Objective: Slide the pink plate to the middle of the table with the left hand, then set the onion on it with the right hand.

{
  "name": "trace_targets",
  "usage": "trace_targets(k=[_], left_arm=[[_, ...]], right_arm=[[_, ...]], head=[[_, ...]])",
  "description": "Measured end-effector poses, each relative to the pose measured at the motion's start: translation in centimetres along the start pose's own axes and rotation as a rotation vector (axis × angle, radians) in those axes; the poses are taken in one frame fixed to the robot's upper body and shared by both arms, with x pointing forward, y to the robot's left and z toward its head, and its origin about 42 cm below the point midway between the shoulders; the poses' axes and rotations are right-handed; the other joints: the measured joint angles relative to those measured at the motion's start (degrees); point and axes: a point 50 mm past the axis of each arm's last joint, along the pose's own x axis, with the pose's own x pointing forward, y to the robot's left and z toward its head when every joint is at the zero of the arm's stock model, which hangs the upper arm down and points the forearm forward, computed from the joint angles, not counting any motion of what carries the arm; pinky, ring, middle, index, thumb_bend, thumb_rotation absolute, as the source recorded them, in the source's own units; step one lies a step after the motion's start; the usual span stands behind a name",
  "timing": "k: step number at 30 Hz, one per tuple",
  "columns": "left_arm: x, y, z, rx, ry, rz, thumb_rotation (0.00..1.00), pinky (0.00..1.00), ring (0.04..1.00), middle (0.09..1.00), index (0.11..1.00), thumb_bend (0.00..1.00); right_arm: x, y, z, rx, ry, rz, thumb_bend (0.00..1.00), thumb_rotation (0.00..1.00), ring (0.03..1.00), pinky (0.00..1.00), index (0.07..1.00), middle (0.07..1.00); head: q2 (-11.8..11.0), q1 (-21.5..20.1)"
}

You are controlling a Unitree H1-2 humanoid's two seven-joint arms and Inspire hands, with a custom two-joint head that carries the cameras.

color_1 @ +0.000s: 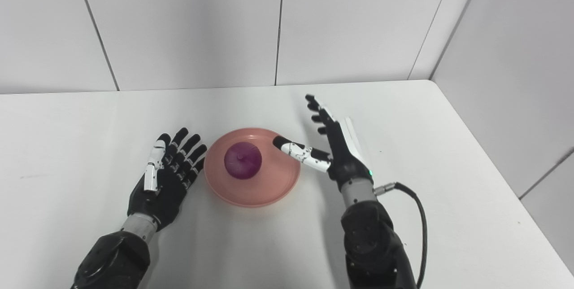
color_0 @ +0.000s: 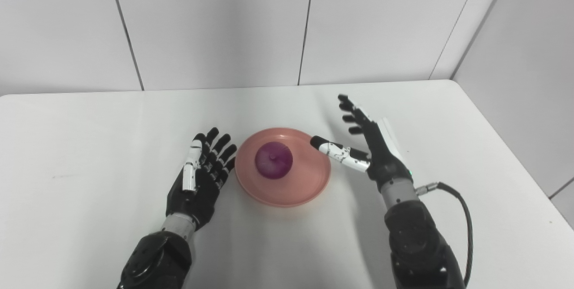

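Observation:
A pink plate lies near the middle of the white table. A purple onion sits on it, a little left of the plate's centre. My left hand is held a little above the table just left of the plate, open, fingertips close to the rim. My right hand is open to the right of the plate, fingers spread and pointing away, thumb reaching over the plate's right rim. It holds nothing and stands apart from the onion.
The white table ends at a grey panelled wall at the back and has its right edge near another wall. A black cable loops from my right wrist.

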Motion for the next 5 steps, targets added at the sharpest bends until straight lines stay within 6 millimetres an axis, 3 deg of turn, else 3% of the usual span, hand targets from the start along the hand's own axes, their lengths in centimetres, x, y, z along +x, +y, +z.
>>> trace_targets(k=[2,5], left_arm=[[-0.01,0.03,0.01,-0.001,0.000,-0.001,1.00,0.96,0.958,0.969,0.975,0.40],[-0.01,0.04,0.02,0.000,-0.001,-0.002,1.00,0.97,0.959,0.970,0.978,0.40]], right_arm=[[-0.23,0.09,-0.39,0.014,0.013,-0.002,0.69,0.75,0.947,0.86,0.892,0.877],[-0.55,0.30,-0.96,0.054,0.037,-0.023,0.65,0.89,0.810,0.73,0.886,0.801]], head=[[-0.1,0.0],[-0.1,0.0]])
